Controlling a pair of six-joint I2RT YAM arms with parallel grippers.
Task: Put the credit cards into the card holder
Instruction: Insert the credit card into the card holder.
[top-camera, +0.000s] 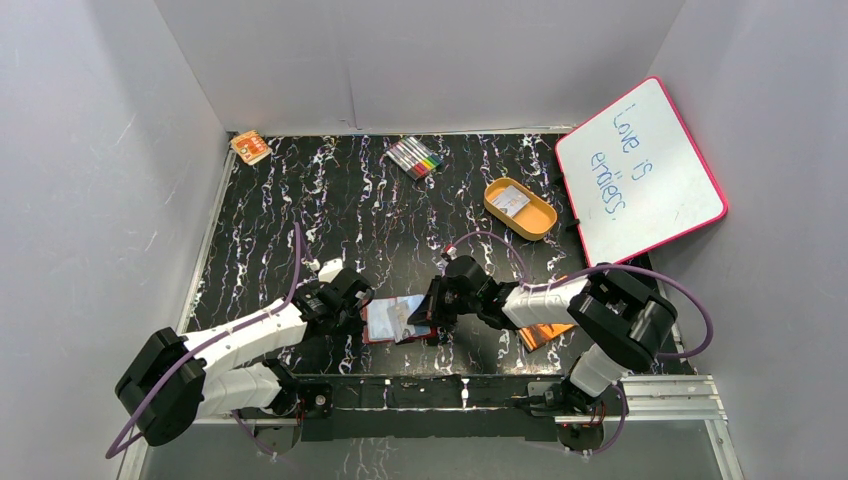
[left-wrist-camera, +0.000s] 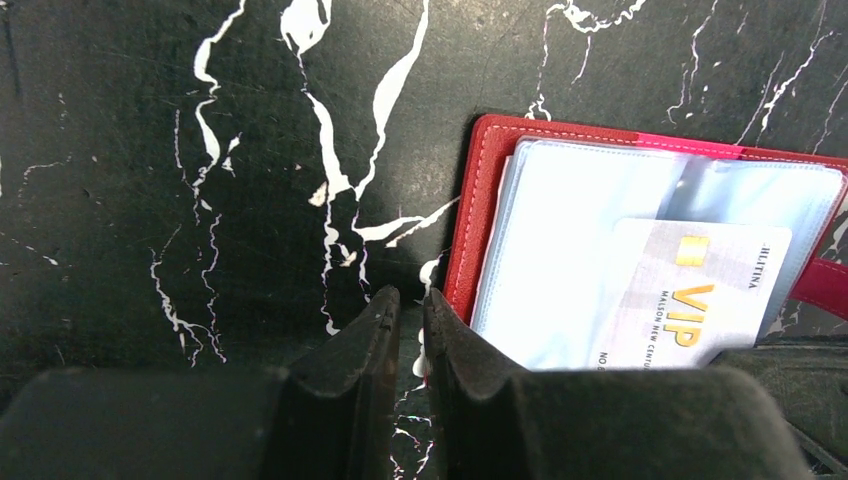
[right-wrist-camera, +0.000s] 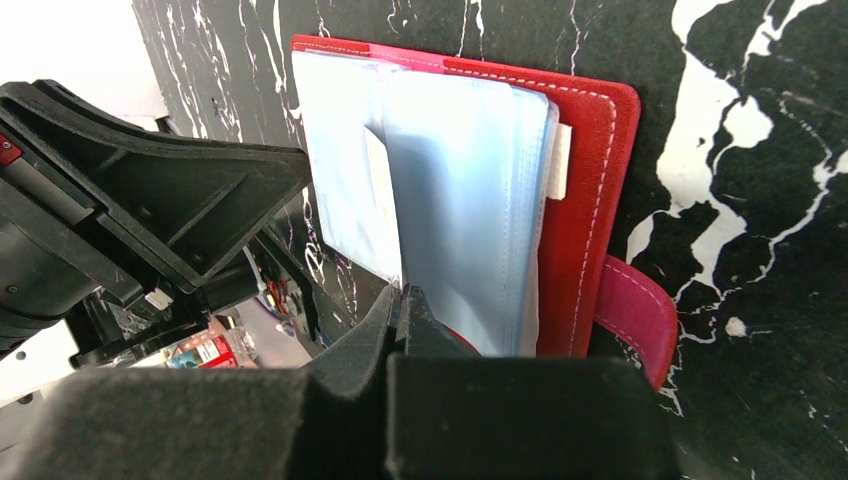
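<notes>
The red card holder lies open on the black marble table between my two grippers, its clear pocket leaves facing up. A whitish credit card marked VIP sits tilted, partly inside a clear pocket; in the right wrist view the same credit card shows nearly edge-on. My right gripper is shut on that card's near edge. My left gripper rests at the holder's left edge, jaws a narrow gap apart with bare table between them, one fingertip against the red cover.
An orange booklet lies under the right arm. At the back right are an orange oval tray, holding something whitish, and a pink-framed whiteboard. Markers and a small orange box lie along the back edge.
</notes>
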